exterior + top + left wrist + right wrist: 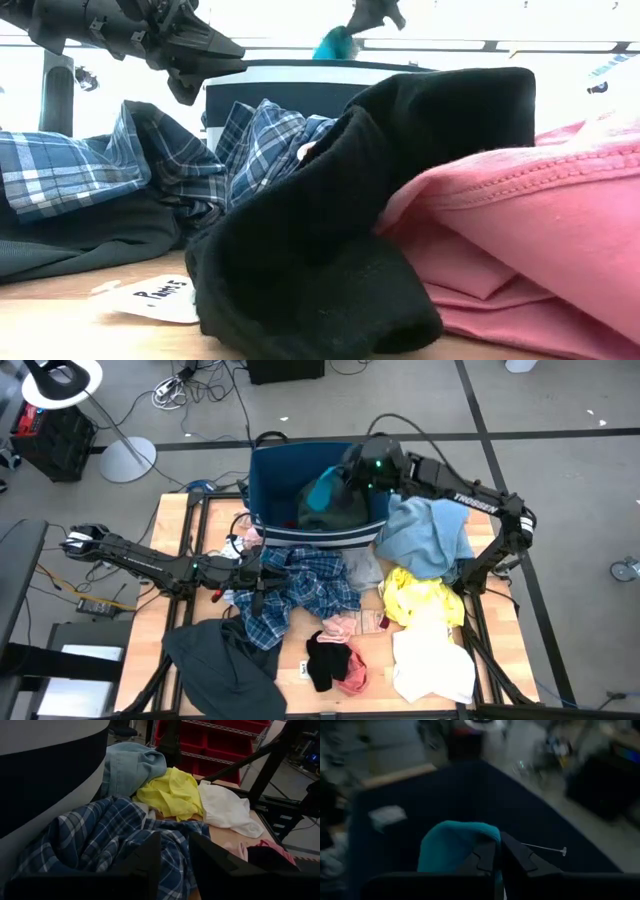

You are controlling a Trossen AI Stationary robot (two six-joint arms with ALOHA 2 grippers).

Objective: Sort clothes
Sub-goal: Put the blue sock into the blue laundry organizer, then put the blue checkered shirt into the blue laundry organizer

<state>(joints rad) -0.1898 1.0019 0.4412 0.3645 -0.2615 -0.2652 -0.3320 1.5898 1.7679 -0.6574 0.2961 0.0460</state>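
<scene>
**Teal garment poised over the bin**

The right claw [497, 851] hangs above the navy rectangular fabric bin with white stripes [268, 485], its fingers pinched narrowly on a soft teal garment [451, 845] that dangles inside the bin's walls. This looks like the drop-off step: the next move calls for parting the fingers fully so the cloth falls clear, then lifting away without snagging it.

The left claw [175, 851] hovers low over the crumpled blue plaid shirt [305, 585] on the wooden tabletop [150, 600], fingers set moderately apart and holding nothing. The light blue [425, 535], yellow [420, 600], white [432, 655], pink [352, 672] and black [325, 658] clothes lie unsorted nearby.
</scene>
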